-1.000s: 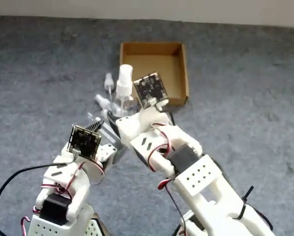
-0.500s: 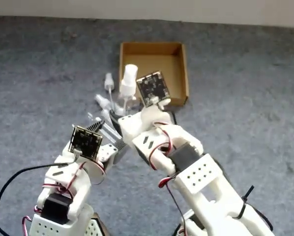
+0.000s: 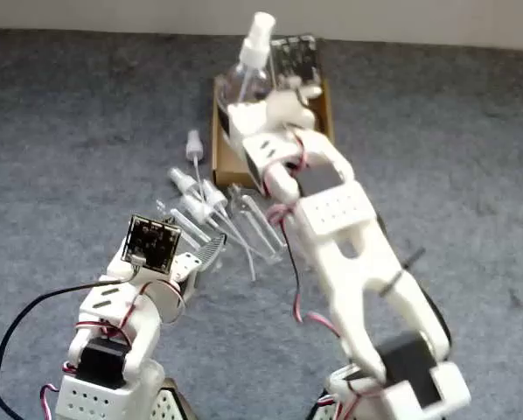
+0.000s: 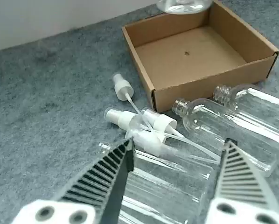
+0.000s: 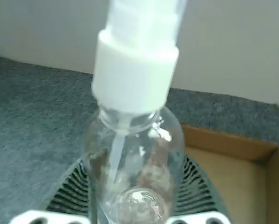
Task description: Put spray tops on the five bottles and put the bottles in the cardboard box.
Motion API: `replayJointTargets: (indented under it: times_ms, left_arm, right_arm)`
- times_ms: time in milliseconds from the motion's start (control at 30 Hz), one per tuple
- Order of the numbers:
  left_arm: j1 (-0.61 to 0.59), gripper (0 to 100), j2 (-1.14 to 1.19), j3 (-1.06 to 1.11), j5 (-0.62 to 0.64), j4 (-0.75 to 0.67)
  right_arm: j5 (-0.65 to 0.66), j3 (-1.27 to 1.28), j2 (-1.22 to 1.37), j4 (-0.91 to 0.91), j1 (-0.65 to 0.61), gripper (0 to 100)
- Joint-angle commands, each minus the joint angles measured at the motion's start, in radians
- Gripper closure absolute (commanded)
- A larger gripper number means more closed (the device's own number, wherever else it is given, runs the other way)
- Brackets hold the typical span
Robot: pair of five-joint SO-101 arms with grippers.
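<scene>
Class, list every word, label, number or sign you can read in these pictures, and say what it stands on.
None can be read.
cardboard box: plain, just a small dark speck.
lying bottles and capped bottle: clear, no labels.
circuit board on the left arm: any marks are too small to read.

Indoor robotics test bench, of the lab or hobby-workshop kind. Grey felt-like carpet (image 3: 454, 175) covers the surface all round the cardboard box (image 4: 209, 86). A plain pale wall (image 3: 419, 16) rises just behind the box. In front of the box, white printed arms (image 3: 358, 254) carry bare circuit boards (image 3: 152, 241) and loose cables (image 3: 34, 308).
</scene>
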Motion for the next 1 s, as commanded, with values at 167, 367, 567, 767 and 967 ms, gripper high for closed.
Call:
replayJointTargets:
  times_ms: [167, 367, 567, 767, 967]
  left_arm:
    - [-0.013, 76, -0.007, -0.007, -0.005, -0.02]
    - [-0.013, 76, -0.007, 0.005, -0.041, -0.02]
    - [-0.013, 76, -0.008, 0.018, -0.044, -0.021]
    - [-0.013, 76, -0.008, 0.019, -0.046, -0.021]
    - [-0.013, 76, -0.008, 0.019, -0.046, -0.021]
  right_arm:
    - [0.374, -0.559, 0.559, -0.101, 0.018, 99.5]
    - [0.127, -0.76, 0.737, -0.156, 0.05, 99.5]
    - [0.11, -0.862, 0.851, -0.156, 0.079, 99.5]
    - [0.106, -0.967, 0.957, -0.156, 0.088, 99.5]
    - [0.106, -1.063, 1.064, -0.154, 0.085, 99.5]
